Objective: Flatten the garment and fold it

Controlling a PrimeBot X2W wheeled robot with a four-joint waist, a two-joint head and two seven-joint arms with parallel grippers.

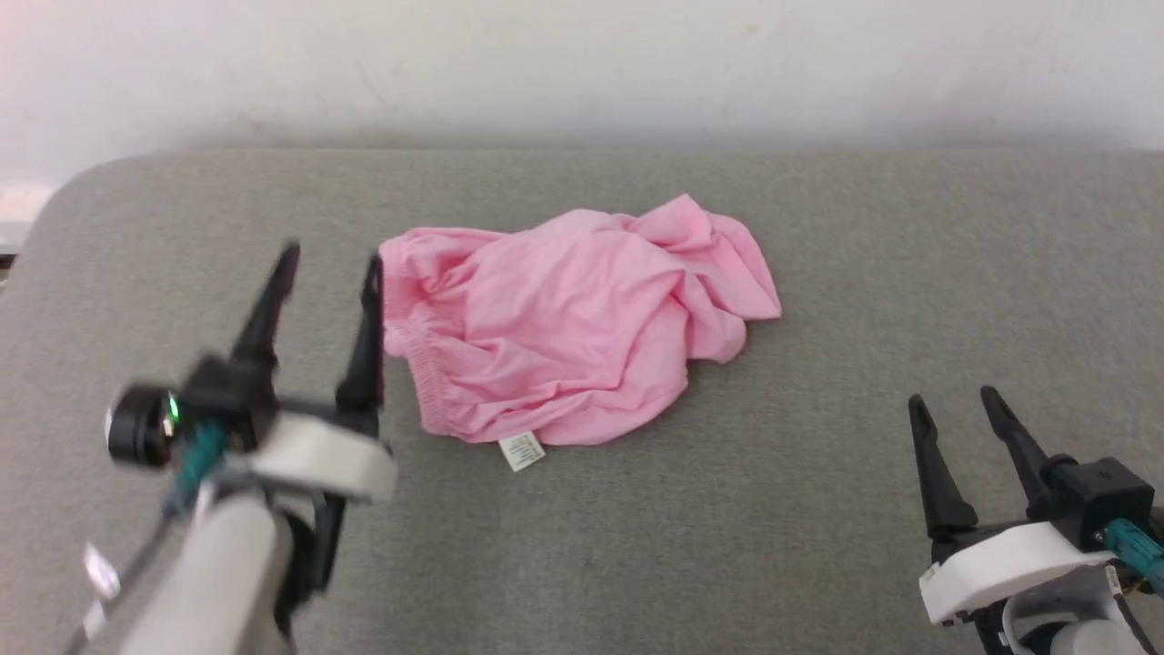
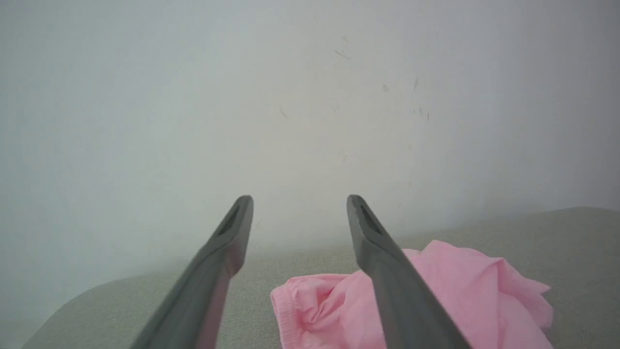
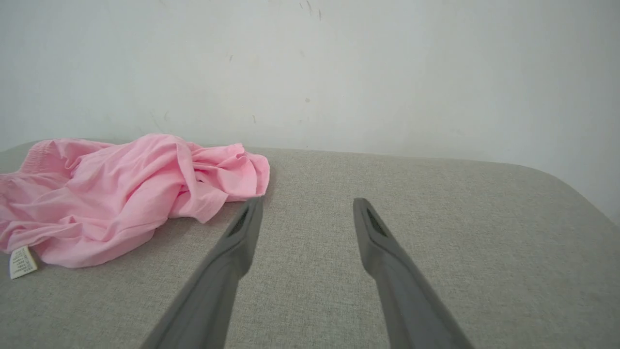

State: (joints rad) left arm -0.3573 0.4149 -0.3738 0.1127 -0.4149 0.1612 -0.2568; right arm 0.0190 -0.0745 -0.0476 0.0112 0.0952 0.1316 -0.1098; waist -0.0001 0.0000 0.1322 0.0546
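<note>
Right gripper [image 1: 950,397] spread wide, empty. Left gripper [image 1: 333,253] wide too, nothing between its fingers. Crumpled pink shorts [image 1: 573,318] on grey fabric surface [image 1: 818,509], waistband just right of left gripper, well left of right gripper. White care label [image 1: 522,450] on near edge.

Your left pincer [image 1: 331,255] stands at lower left, jaws spread wide and empty; your right pincer [image 1: 950,397] sits at lower right, jaws apart, holding nothing
</note>
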